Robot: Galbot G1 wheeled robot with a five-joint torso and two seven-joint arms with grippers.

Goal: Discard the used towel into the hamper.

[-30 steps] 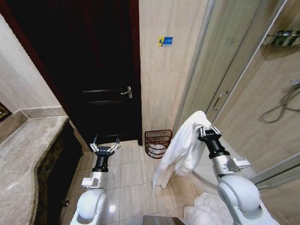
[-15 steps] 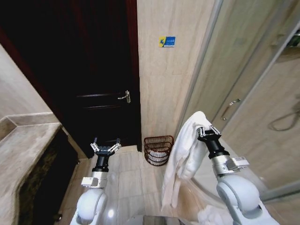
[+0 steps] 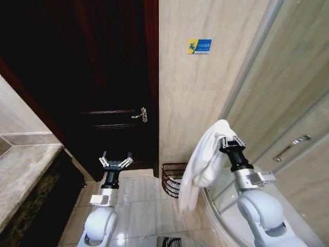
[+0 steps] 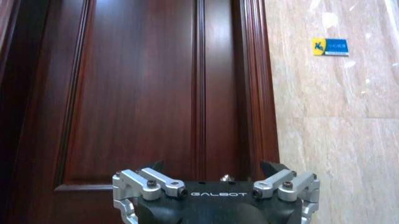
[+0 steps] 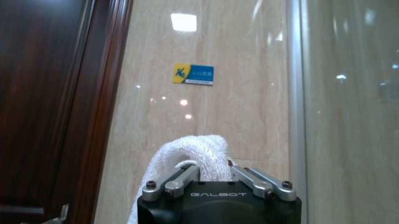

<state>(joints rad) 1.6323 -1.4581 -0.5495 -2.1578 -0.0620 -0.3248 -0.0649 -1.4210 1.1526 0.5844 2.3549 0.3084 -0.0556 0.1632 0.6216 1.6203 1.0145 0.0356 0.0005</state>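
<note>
Left gripper (image 3: 115, 162): raised before the dark door (image 3: 103, 77), fingers spread, nothing held. Hamper (image 3: 172, 177): on the floor against the wall, below and between both grippers, mouth upward. Right gripper (image 3: 229, 141): clenched on the towel (image 3: 205, 162), which hangs long-axis vertical, draped leftward of it, its tail overlapping the hamper's right side.

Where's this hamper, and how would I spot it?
Find the dark wooden door, then the beige tiled wall beside it. The hamper stands on the floor at that wall's foot, partly hidden by the hanging white towel: a red-brown wire basket.
</note>
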